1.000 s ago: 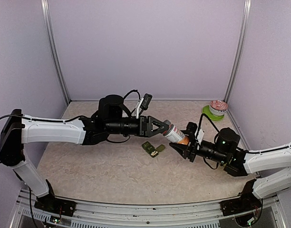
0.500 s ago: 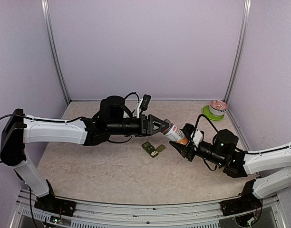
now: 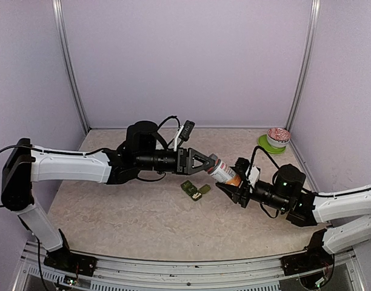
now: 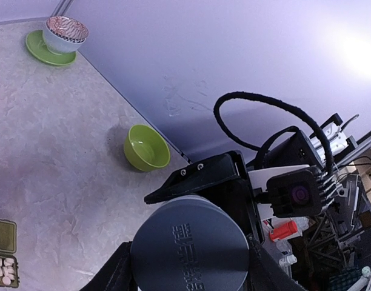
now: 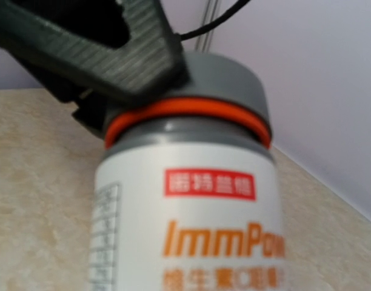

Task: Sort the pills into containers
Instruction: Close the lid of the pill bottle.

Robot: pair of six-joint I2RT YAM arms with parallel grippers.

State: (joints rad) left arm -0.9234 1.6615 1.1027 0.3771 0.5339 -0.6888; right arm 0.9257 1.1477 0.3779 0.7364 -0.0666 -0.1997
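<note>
Over table (image 3: 113, 206) — L fingers (image 3: 202, 157) on cap (image 4: 190, 248) | R fingers (image 3: 229, 189) hold bottle (image 3: 226, 173)

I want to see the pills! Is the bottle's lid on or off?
On. The gray cap sits on the bottle above the orange ring, the left gripper clamped around it.
</note>
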